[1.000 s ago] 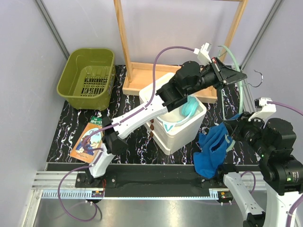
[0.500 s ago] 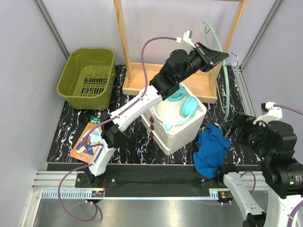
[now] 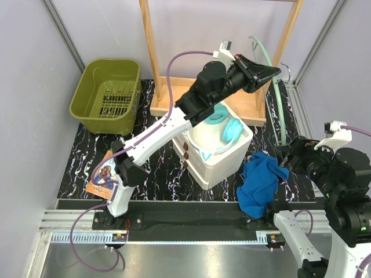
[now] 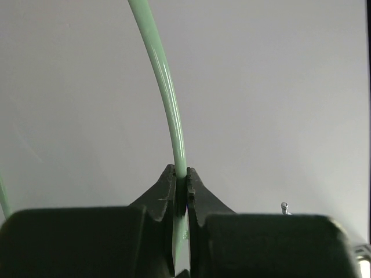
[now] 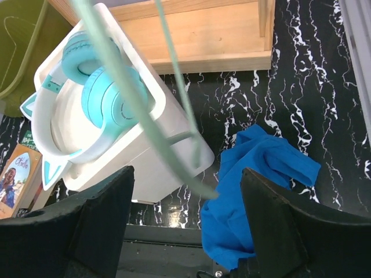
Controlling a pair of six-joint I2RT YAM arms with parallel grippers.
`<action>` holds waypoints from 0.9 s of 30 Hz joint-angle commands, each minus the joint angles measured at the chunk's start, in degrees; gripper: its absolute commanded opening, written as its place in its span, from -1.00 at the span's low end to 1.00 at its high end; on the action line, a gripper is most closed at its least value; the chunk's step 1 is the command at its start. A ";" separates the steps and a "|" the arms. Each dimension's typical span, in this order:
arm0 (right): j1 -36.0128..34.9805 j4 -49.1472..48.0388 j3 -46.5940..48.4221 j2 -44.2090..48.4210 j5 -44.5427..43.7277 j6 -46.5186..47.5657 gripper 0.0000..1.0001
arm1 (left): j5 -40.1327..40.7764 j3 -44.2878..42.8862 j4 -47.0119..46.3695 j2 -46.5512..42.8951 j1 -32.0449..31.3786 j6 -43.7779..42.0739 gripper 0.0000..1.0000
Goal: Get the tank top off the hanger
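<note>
Left gripper (image 4: pixel 181 176) pinched thin mint-green curved hanger (image 4: pixel 165 87); right gripper (image 5: pixel 185 191) gaped empty. Crumpled royal-blue fabric tank top (image 3: pixel 258 182) lay free. Hanger best parked clear of it.

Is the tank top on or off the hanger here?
Off: the tank top lies crumpled on the table, apart from the bare hanger clamped in the left pincer.

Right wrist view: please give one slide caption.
Open right fingers above the blue tank top, lying on the table free of the mint hanger, beside the white box with headphones.
</note>
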State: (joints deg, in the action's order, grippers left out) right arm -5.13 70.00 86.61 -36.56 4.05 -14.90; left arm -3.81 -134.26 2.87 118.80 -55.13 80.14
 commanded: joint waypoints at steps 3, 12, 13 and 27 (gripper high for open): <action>0.03 -3.90 0.15 -0.01 1.12 6.36 0.52 | -0.49 1.36 -2.96 -8.06 -1.90 4.75 -1.00; 0.03 -10.05 -1.27 1.22 5.43 4.35 -0.58 | 0.47 -0.48 0.72 -7.09 -4.28 4.86 -1.00; 0.03 -10.32 -1.09 1.22 5.70 4.35 -0.76 | 0.47 -0.31 1.25 -7.36 -4.11 4.50 -1.00; 0.03 -10.49 3.03 -9.74 3.76 -3.04 -1.00 | 3.63 15.49 10.04 -23.95 3.71 -28.00 0.36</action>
State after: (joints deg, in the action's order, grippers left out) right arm -5.26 64.93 86.28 -40.21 9.28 -15.62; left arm -1.74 -123.94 12.03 105.58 -55.27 66.46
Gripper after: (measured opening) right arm 0.158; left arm 0.662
